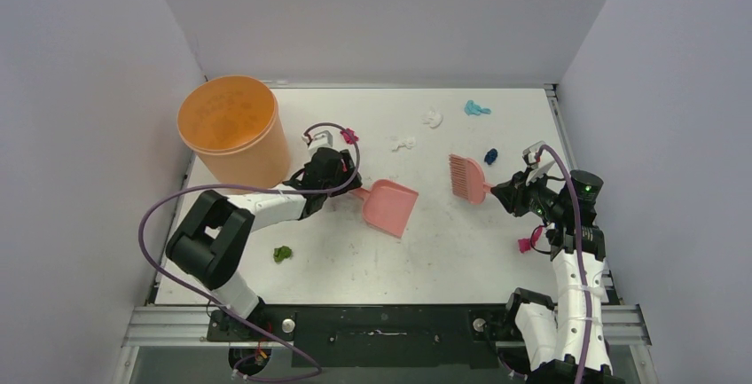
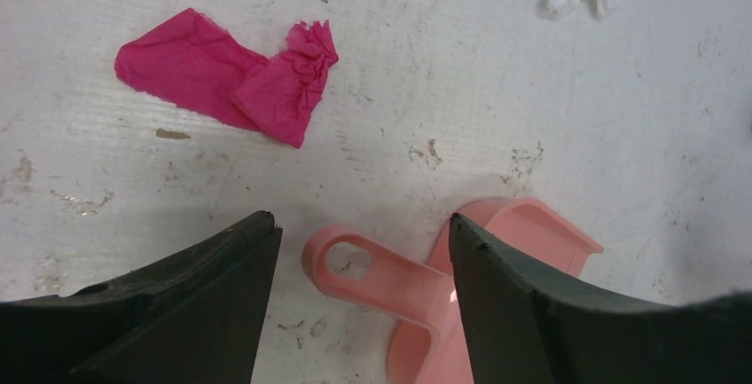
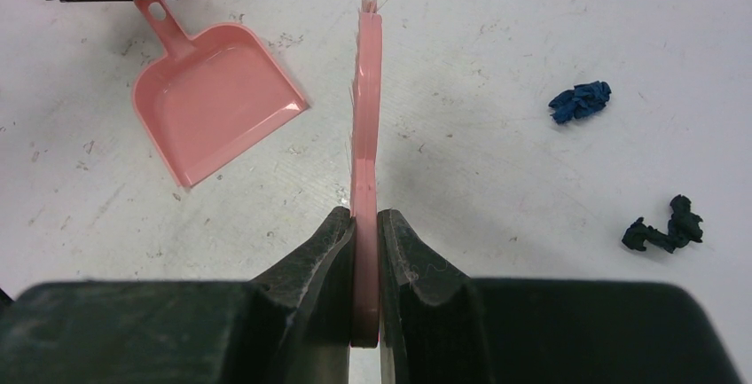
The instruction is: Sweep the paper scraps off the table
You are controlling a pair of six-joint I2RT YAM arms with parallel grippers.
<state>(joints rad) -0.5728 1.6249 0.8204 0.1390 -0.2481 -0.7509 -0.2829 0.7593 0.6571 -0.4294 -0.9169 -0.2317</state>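
White desk (image 1: 461,251) fills the floor of the scene, with the orange bucket (image 1: 232,131) standing at its far left corner. Pink dustpan (image 1: 390,207) lies flat near the middle, handle pointing towards the left arm. Left gripper (image 2: 362,224) is spread wide, the handle's ring lying between its fingers, unpinched. Over on the right, the pink brush (image 1: 467,177) is held edge-on, bristles away from the arm, and the right gripper (image 3: 365,215) is pressed tight on its handle. The paper scraps lie scattered on the desk: a magenta scrap (image 2: 231,78) just beyond the left gripper, white (image 1: 433,118) and teal (image 1: 476,108) at the far side, dark blue (image 1: 490,156) and black (image 3: 663,227) right of the brush, green (image 1: 282,254) near the left arm.
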